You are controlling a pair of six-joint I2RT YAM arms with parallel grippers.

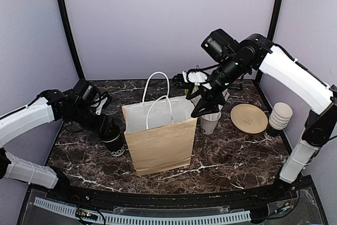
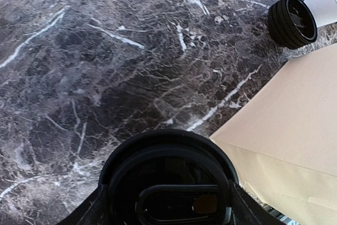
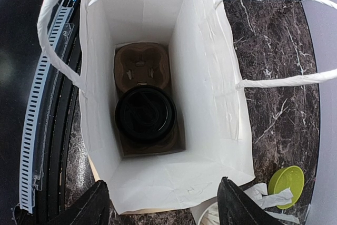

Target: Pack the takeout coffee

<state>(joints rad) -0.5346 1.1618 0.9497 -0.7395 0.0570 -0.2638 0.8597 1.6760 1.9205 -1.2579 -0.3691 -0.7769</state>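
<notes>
A brown paper bag point(image 1: 158, 138) with white handles stands open at mid-table. In the right wrist view, one lidded black coffee cup point(image 3: 145, 113) sits in a cardboard carrier point(image 3: 141, 67) at the bottom of the bag point(image 3: 200, 77). My left gripper point(image 1: 105, 130) is shut on a second black coffee cup point(image 1: 115, 143) just left of the bag, low over the table. Its lid point(image 2: 168, 183) fills the bottom of the left wrist view, between my fingers point(image 2: 89, 214). My right gripper point(image 1: 202, 106) hovers open and empty over the bag's right rim, and it is also seen in its wrist view point(image 3: 163, 183).
A white cup point(image 1: 210, 122) with crumpled paper stands right of the bag, and a green cup point(image 3: 287, 183) lies near it. A tan plate point(image 1: 248, 118) and a nested cup stack point(image 1: 279, 117) are at the right. A stack of black lids point(image 2: 292, 20) lies beyond the bag.
</notes>
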